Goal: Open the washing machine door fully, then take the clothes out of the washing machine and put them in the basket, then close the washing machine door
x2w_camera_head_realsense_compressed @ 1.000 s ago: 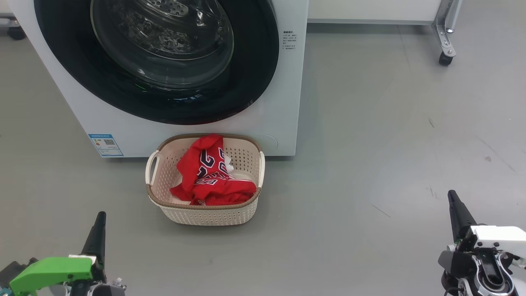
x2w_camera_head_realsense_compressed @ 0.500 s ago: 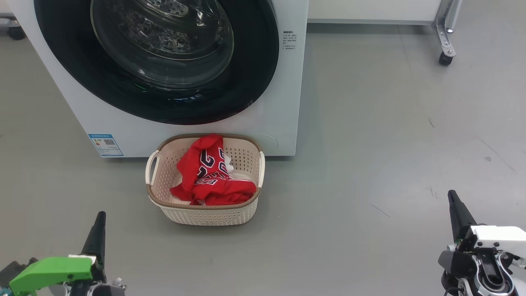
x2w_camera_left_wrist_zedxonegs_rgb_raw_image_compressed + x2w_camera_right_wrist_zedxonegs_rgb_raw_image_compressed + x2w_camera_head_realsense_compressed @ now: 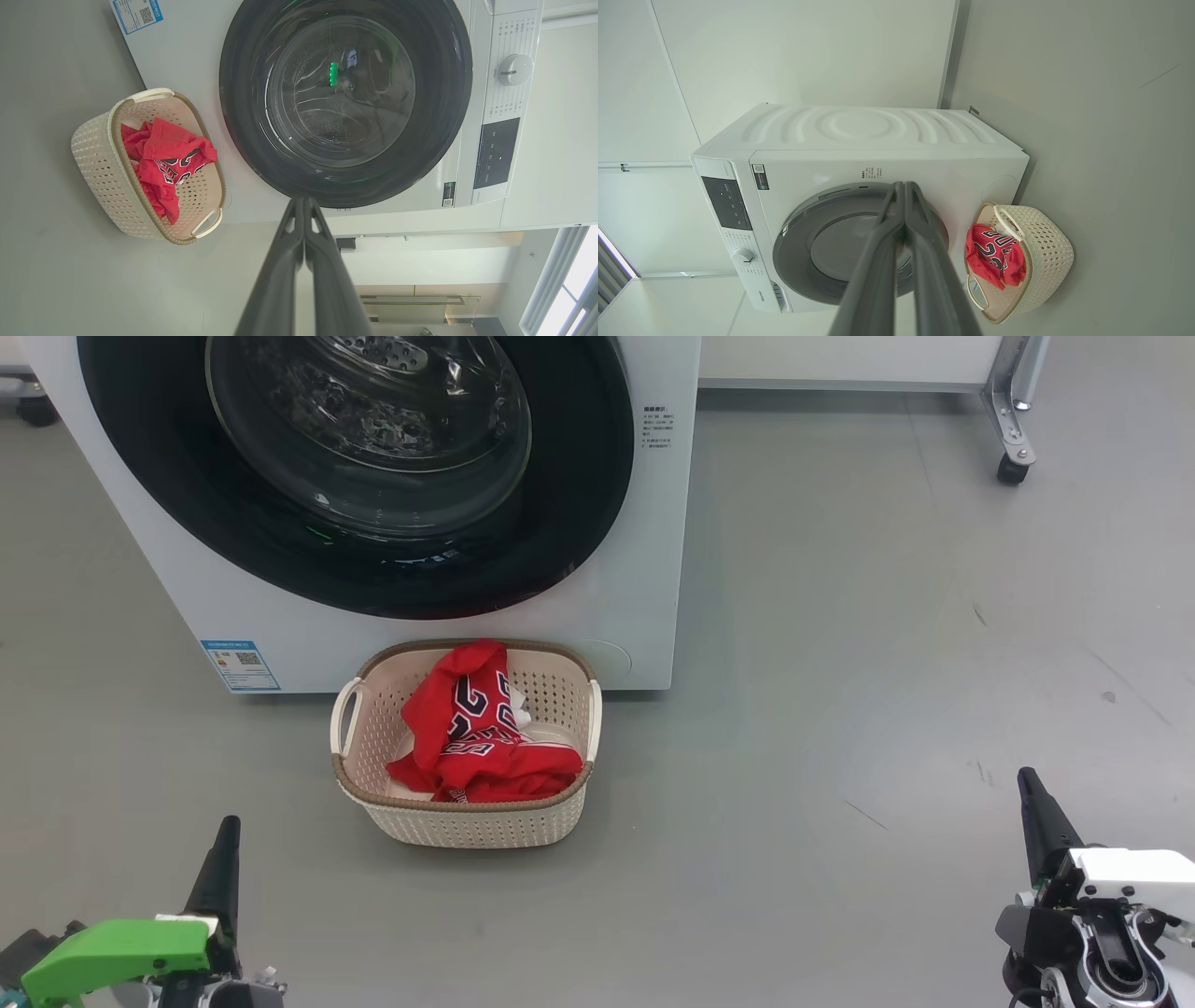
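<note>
Left jaws: near left of the head view, long dark fingers (image 3: 217, 868) pressed together with nothing between them, rising from a green wrist cover (image 3: 117, 947); well apart from the basket, to its left and nearer. Blue label (image 3: 240, 665): low on the left of the machine front. Washing machine (image 3: 644, 569): white front-loader, far centre-left, standing on the grey floor (image 3: 840, 663). Washing machine door (image 3: 579, 476): glossy black rim around a clear glass bowl, lying flush against the machine front, the drum behind the glass looking bare. Basket (image 3: 467, 826): cream, perforated, brown rim, on the floor just in front of the machine, below the lower edge of the door. Clothes (image 3: 476, 747): red, with navy white-edged lettering, heaped inside the basket and rising to its far rim; touched by neither set of jaws. Metal frame leg with caster (image 3: 1013, 420): far right. Right jaws: near right, dark fingers (image 3: 1041, 821) closed tight together, nothing held, above a white wrist housing (image 3: 1130, 873); well apart from the basket, to its right and nearer.
</note>
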Robot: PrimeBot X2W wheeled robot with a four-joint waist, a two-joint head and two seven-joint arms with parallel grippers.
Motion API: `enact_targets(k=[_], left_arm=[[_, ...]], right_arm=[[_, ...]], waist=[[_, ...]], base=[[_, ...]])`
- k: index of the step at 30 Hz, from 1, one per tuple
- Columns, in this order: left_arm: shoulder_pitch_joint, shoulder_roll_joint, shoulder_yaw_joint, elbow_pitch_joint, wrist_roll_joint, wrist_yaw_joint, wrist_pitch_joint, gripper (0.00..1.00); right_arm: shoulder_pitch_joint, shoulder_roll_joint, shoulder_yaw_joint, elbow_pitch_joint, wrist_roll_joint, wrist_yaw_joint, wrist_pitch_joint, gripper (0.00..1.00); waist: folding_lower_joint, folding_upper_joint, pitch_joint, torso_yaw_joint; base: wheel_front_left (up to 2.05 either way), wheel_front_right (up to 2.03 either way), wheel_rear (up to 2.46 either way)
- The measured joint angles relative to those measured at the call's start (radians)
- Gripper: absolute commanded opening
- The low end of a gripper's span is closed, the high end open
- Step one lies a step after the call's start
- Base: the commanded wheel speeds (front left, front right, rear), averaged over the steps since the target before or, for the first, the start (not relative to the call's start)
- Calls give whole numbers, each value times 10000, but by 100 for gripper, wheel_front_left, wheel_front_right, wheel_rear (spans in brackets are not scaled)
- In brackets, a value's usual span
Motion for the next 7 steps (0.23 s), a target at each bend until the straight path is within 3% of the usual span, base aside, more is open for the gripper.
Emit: enact_targets(k=[7], left_arm=[[0,0,2,-2,0,0,0,0]], right_arm=[[0,0,-2,0,0,0,0,0]], waist=[[0,0,0,0]], base=[[0,0,0]])
